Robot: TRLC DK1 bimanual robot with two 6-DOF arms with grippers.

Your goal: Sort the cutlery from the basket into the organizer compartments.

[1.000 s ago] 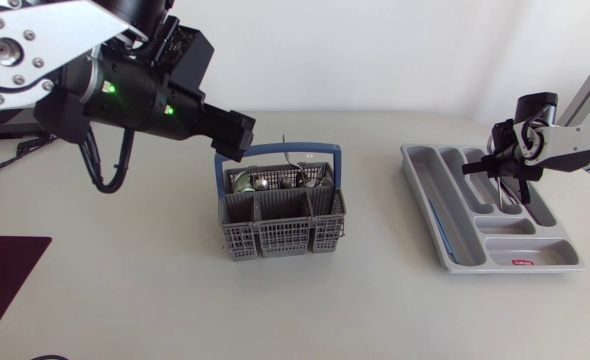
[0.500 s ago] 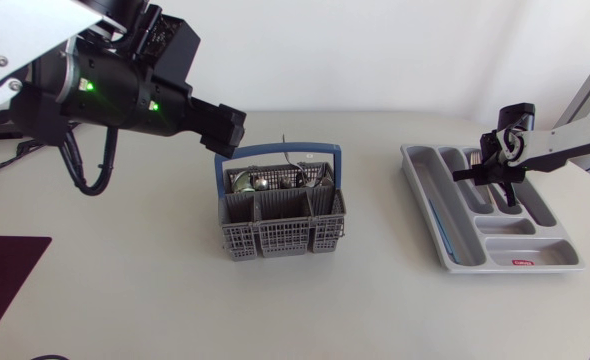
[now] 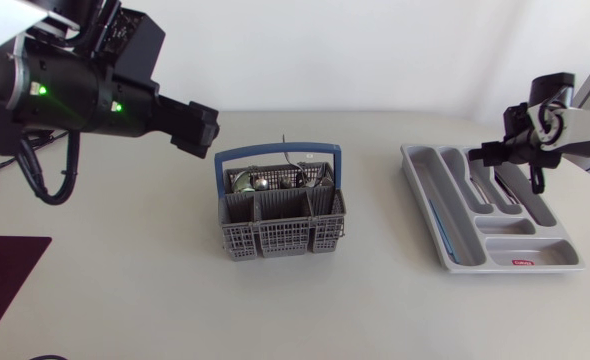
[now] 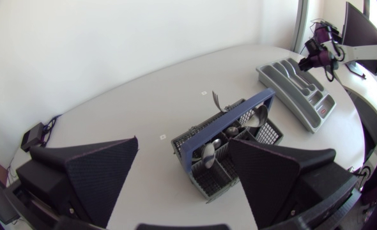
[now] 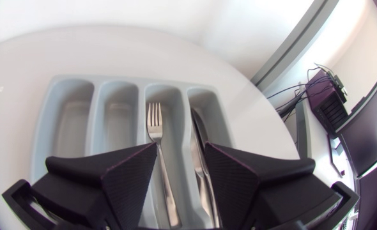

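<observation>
Both arms have pulled away during the last second. The left gripper (image 3: pixel 200 128) has gone back and upward from the basket's blue handle (image 3: pixel 280 152) toward its own side. The right gripper (image 5: pixel 180 153) has risen from low over the organizer (image 3: pixel 445 218) toward that tray's outer edge.

Nearest on the worktop (image 3: pixel 125 300) stands the grey basket (image 3: pixel 280 238). Its front compartments look empty, while the compartments behind still hold several spoons (image 3: pixel 265 182), and one thin piece stands up past the far rim. The left jaws hang wide open above and beside it and hold nothing.

Farther to the right lies the organizer. In the right wrist view a fork (image 5: pixel 155 128) lies in one long compartment and a knife (image 5: pixel 198 144) in the next one. The two compartments beside the fork look empty. The right jaws are open above these two pieces and touch neither.

I judge that a piece was just delivered and both arms are now free. The sorting is only partly done, because most cutlery waits in the basket. The next step needs one arm to come down into the back compartments, where the pieces lie close together and may be hard to take one at a time.
</observation>
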